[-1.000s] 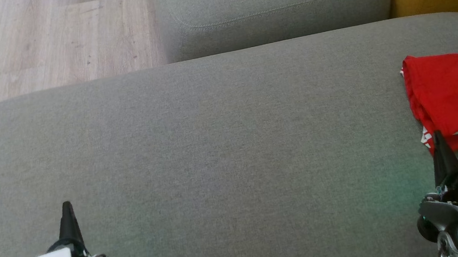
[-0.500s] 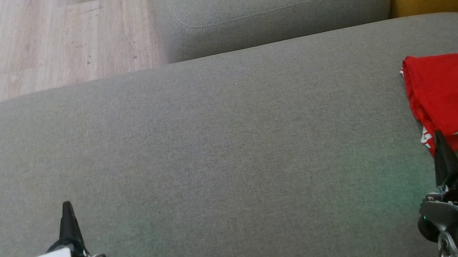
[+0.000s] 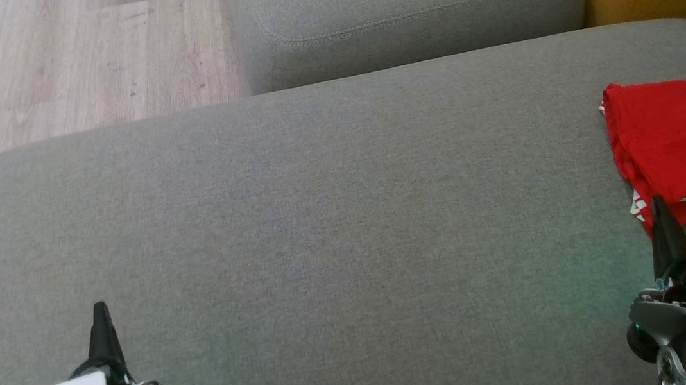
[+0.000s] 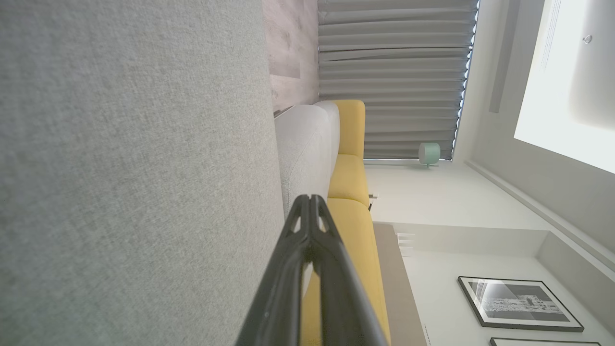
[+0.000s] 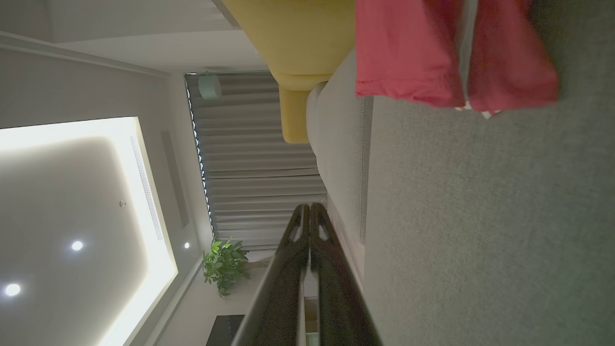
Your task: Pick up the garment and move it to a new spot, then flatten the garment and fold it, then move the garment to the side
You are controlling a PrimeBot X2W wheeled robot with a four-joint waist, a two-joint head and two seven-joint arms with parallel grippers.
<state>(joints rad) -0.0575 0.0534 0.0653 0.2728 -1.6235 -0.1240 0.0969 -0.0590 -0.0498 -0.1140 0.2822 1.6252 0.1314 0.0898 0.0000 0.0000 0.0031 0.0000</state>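
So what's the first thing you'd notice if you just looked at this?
The bright red garment, lying folded at the right edge of the big grey cushion, jumps out first. Next come the left gripper and right gripper at the bottom corners, both shut and pointing up, the right one close to the garment.

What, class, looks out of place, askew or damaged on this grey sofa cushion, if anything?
Nothing serious stands out. The red garment lies folded at the right end of the grey cushion, with no tear or spill visible. The only untidy detail is a white-patterned corner peeking out from under its near left edge.
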